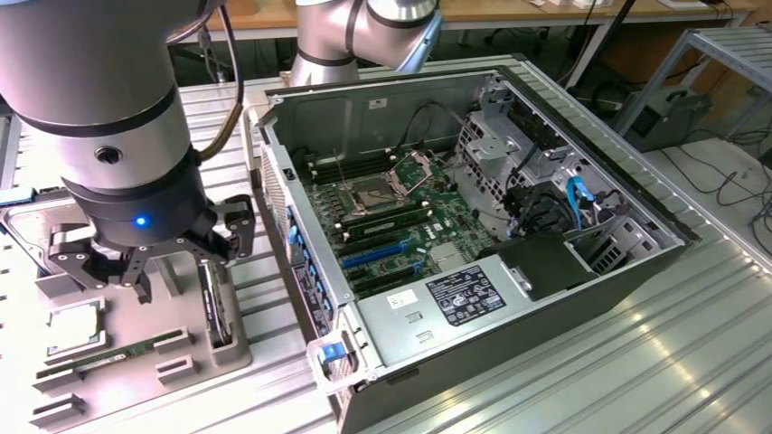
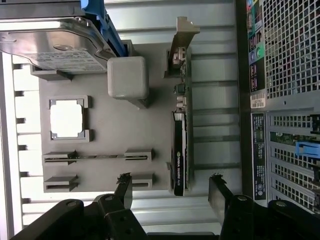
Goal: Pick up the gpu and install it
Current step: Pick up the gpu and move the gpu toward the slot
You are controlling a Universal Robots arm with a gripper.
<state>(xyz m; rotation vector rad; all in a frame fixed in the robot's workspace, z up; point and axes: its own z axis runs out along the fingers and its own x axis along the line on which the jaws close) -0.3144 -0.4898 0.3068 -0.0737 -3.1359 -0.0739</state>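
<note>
Grey tray (image 1: pixel 181 330) holds your gpu (image 1: pixel 215 312): the card stands on its edge in a slot along the tray side nearest the case (image 1: pixel 362 117), its silver bracket at one end. Nothing of the task is done yet, as far as you can see. The card is neither gripped nor lifted, and the blue slots (image 1: pixel 374 255) on the motherboard (image 1: pixel 404 212) sit bare, so both the pick and the install are left.

The gripper (image 1: pixel 157 267) hangs above the tray with its fingers (image 2: pixel 124 187) spread wide. In the wrist view the gpu (image 2: pixel 179 150) lies between the two fingers but apart from both, nearer the middle of the gap than either pad. I judge this a lined-up approach, not a hold.

Around the card you have, on the same tray (image 2: pixel 110 130), a CPU (image 2: pixel 67 117) in its corner pocket, a RAM stick (image 2: pixel 95 156) lying in its holders, and a raised grey block (image 2: pixel 127 77) just beside the bracket end. A hard drive (image 2: pixel 50 47) in a blue carrier sits at the far end. The block and the RAM holders are near enough to one finger's path to watch. The case wall stands just beside the tray on the other side. Inside the case, the power supply (image 1: pixel 465 298) crowds the space near the slots.
</note>
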